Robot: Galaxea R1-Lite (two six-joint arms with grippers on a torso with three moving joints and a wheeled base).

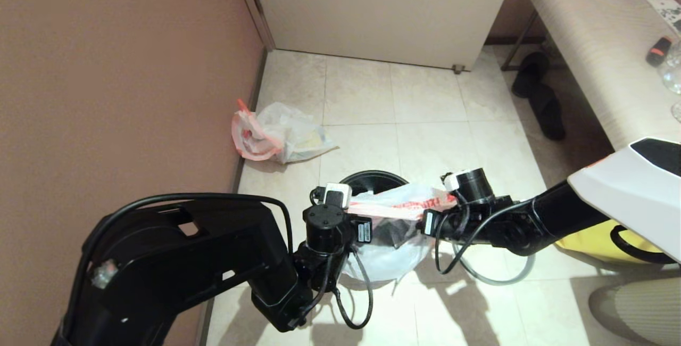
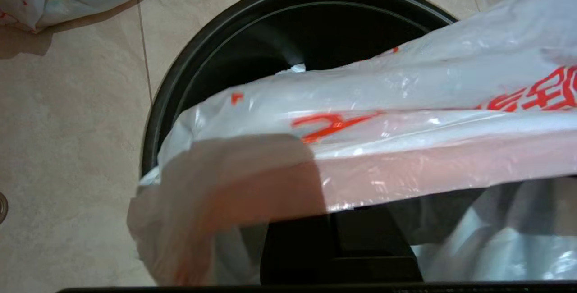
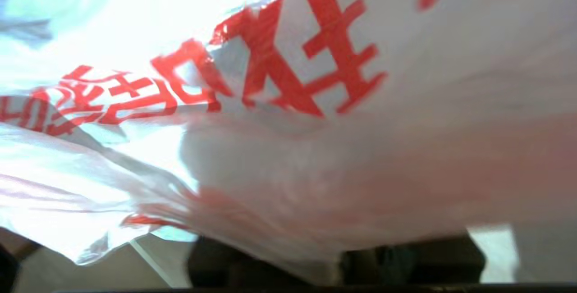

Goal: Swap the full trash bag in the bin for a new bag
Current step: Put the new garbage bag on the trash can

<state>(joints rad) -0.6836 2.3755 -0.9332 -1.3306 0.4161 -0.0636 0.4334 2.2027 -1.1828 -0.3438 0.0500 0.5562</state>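
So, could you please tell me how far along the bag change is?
Done: the lumpy translucent white full bag lies on the floor by the wall. In hand: both grippers stretch the thin red-printed new bag over the round black bin. Left: lining the bin.

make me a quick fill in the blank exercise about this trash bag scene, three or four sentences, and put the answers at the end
1. The new bag is stretched between the left gripper and the right gripper, above the round ____ bin.
2. The full trash bag lies on the tiled floor against the ____.
3. The print on the new bag is ____ in colour.
4. Under the bench lies a pair of black ____.

Missing words: black; wall; red; slippers
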